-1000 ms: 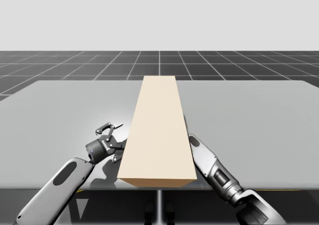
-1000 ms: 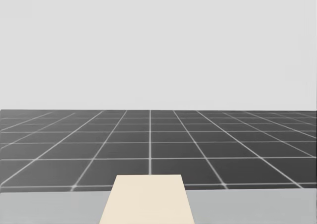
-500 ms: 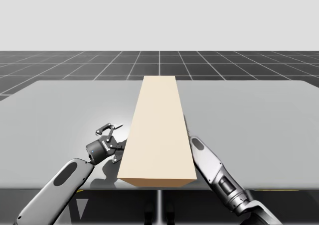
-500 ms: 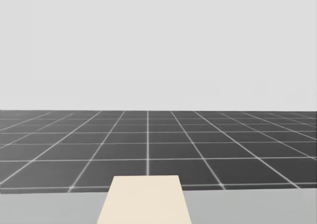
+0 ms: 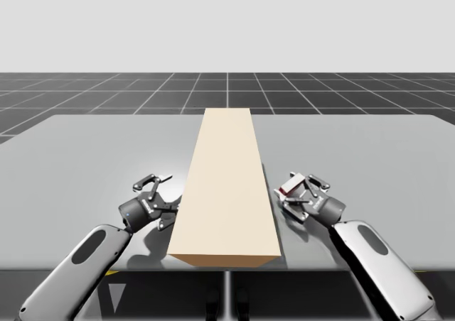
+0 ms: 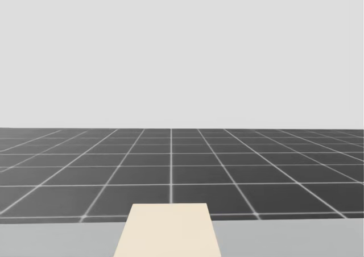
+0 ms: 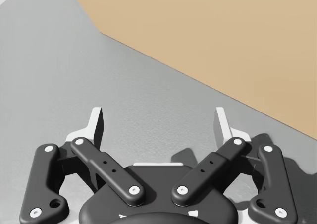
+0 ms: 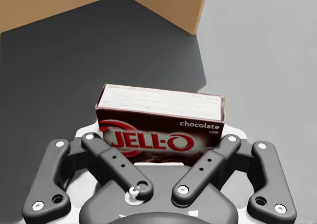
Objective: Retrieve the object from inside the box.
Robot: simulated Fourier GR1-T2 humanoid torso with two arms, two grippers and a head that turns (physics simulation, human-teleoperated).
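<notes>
a grey table stands on a dark gridded floor beneath a plain pale backdrop.

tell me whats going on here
My right gripper is shut on a small dark red box, held out beside the long tan box that lies on the grey table. My left gripper is open and empty, low over the table on the tan box's other side.

My left arm reaches forward low, and the left gripper has its fingers spread wide with nothing between them. My right arm reaches forward likewise, and the right gripper is clamped from both sides on a dark red box.
</notes>
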